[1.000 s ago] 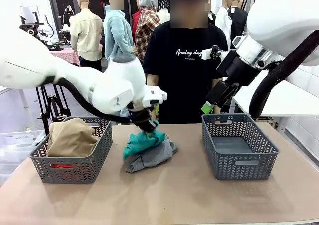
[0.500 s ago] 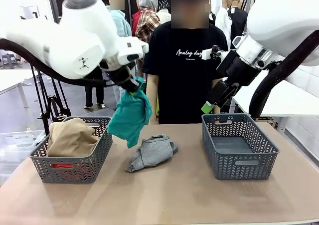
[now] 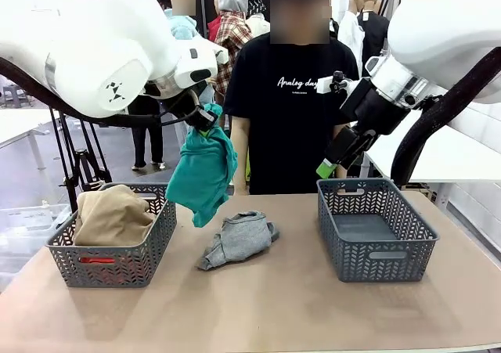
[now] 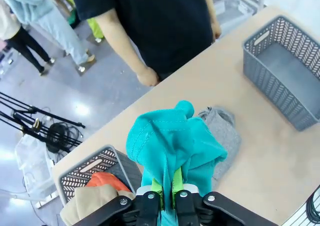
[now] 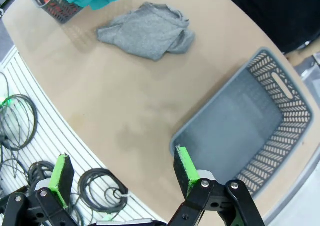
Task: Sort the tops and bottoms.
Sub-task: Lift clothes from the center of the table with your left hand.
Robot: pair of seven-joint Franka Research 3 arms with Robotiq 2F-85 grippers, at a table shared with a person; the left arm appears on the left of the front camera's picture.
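The left end effector (image 3: 205, 121) is clamped on the teal garment (image 3: 202, 173), high over the desk (image 3: 274, 306). The tan garment (image 3: 113, 212) and orange-red garment (image 4: 102, 180) lie in the left basket (image 3: 129, 268); the grey garment (image 3: 239, 238) waits mid-desk, unsorted

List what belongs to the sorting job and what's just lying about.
Job: teal garment in the left gripper; grey garment; tan garment and orange-red garment in the left basket; right basket.
Lying about: coiled cables; tripod stand.

The teal-green garment (image 3: 203, 173), grey garment (image 3: 239, 239), tan-beige garment (image 3: 113, 212) and orange-red garment (image 4: 102, 180) are all plain solids, left basket (image 3: 117, 268) and right basket (image 3: 376, 268) are slate grey with chevron cut-outs, table's (image 3: 274, 310) light brown.
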